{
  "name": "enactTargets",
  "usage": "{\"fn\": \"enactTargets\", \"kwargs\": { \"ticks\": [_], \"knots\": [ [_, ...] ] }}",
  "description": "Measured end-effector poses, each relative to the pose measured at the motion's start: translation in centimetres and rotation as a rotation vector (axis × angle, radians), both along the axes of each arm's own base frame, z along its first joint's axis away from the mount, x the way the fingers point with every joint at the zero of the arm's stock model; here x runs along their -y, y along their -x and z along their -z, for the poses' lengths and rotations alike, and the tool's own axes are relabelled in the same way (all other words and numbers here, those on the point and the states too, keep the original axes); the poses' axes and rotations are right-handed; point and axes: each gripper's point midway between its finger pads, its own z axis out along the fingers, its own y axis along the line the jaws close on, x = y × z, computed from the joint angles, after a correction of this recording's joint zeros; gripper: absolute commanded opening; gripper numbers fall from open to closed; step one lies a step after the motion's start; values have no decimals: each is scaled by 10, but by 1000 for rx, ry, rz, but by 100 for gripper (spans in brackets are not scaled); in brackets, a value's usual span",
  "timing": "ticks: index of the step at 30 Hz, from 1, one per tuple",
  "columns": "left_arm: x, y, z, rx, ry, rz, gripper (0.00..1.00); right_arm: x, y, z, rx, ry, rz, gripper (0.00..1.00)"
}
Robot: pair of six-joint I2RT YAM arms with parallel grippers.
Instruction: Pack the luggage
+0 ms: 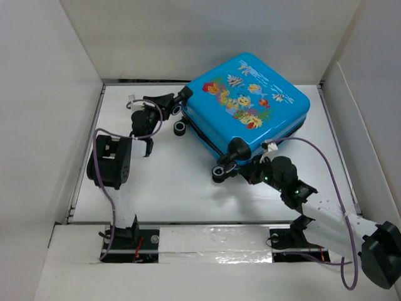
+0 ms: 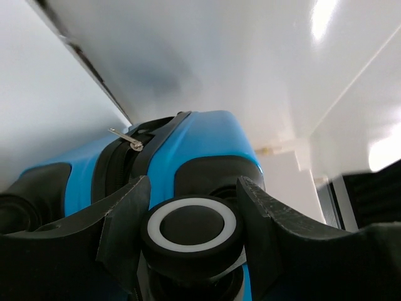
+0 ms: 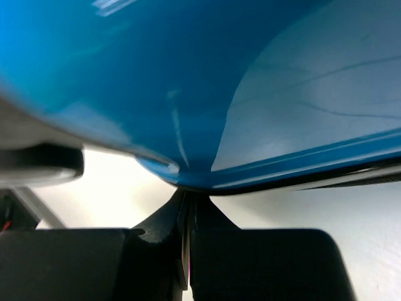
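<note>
Luggage [image 1: 250,100]: closed, held up off the table with the fish-print front up and turned at an angle. In the right wrist view it is only a blurred blue shell, with no print to be seen.
Table [image 1: 163,188]: white, under the luggage. Its bare top spreads to the luggage's left and near side, so the case is far and right above it.
Left gripper [image 1: 170,103]: at the luggage's left corner. From above, the tips are hard to tell from the black corner fittings.
Caster wheel [image 2: 191,226]: black with a white ring, on that left corner. It sits between the left fingers [image 2: 125,213], and both pads look pressed to its sides, so the left fingers are grasping it. Its lower part is cut off by the frame edge.
Zip pull [image 2: 128,139]: small metal tab standing out from the luggage's black zip band, above the held wheel.
Right gripper [image 1: 249,170]: at the luggage's near corner, its tips hidden from above.
Near casters [image 1: 219,173]: two at the luggage's near corner, just beside the right gripper.
Right fingers [image 3: 250,263]: clenched together with only a hairline seam between them, tips meeting the luggage's lower edge. Cannot tell whether anything thin is pinched.
</note>
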Motion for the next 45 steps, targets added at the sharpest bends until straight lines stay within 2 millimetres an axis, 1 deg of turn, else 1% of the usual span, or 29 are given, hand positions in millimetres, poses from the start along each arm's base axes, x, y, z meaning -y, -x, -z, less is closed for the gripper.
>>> {"fn": "enactTargets", "kwargs": {
  "ticks": [1, 3, 6, 8, 10, 13, 15, 17, 19, 22, 23, 24, 25, 26, 28, 30, 32, 35, 37, 40, 41, 42, 43, 45],
  "knots": [
    [-4, 13, 2, -10, -1, -22, 0, 2, 1, 4, -23, 4, -11, 0],
    [-20, 36, 5, -27, -1, -95, 0, 10, -1, 3, -47, 9, -11, 0],
    [-40, 74, 8, -37, -15, -176, 0, 29, -15, 1, -73, 47, 35, 0],
    [-42, 98, 9, -30, -32, -194, 0, 46, -27, -4, -83, 64, 80, 0],
    [-34, 123, 8, -16, -57, -186, 0, 66, -43, -10, -77, 78, 148, 0],
    [-16, 152, -1, 29, -110, -161, 0, 95, -62, -15, -48, 101, 274, 0],
    [-6, 164, -6, 51, -161, -157, 0, 106, -66, -11, -38, 101, 338, 0],
    [1, 173, -6, 51, -209, -168, 0, 109, -64, -2, -15, 75, 390, 0],
    [3, 178, -6, 47, -246, -188, 0, 101, -61, 4, 38, 48, 414, 0],
    [-3, 178, -5, 37, -277, -247, 0, 91, -56, 5, 112, 58, 476, 0],
    [-5, 177, -5, 32, -281, -270, 0, 87, -54, 4, 130, 57, 490, 0],
    [-5, 177, -6, 31, -282, -287, 0, 77, -49, 4, 142, 55, 485, 0],
    [-1, 178, -7, 32, -282, -280, 0, 60, -43, 1, 161, 44, 445, 0],
    [5, 181, -10, 39, -276, -271, 0, 49, -38, -3, 189, 53, 432, 0],
    [17, 187, -14, 54, -262, -242, 0, 48, -37, -3, 226, 97, 480, 0],
    [28, 191, -19, 73, -238, -204, 0, 41, -37, -6, 270, 123, 493, 0],
    [42, 197, -23, 93, -214, -149, 0, 29, -42, -12, 310, 155, 487, 0],
    [61, 204, -24, 107, -204, -65, 0, 9, -57, -18, 327, 233, 463, 0],
    [67, 207, -23, 110, -209, -39, 0, 1, -63, -14, 309, 285, 434, 0],
    [70, 208, -23, 114, -225, -35, 0, -15, -77, -8, 264, 315, 349, 0],
    [70, 208, -23, 116, -230, -40, 0, -24, -83, -7, 247, 307, 309, 0],
    [71, 209, -23, 117, -237, -42, 0, -40, -83, -6, 227, 282, 227, 0],
    [71, 209, -23, 118, -243, -51, 0, -49, -89, -8, 217, 264, 192, 0],
    [76, 212, -22, 121, -255, -56, 0, -72, -87, -8, 192, 212, 73, 0]
  ]
}}
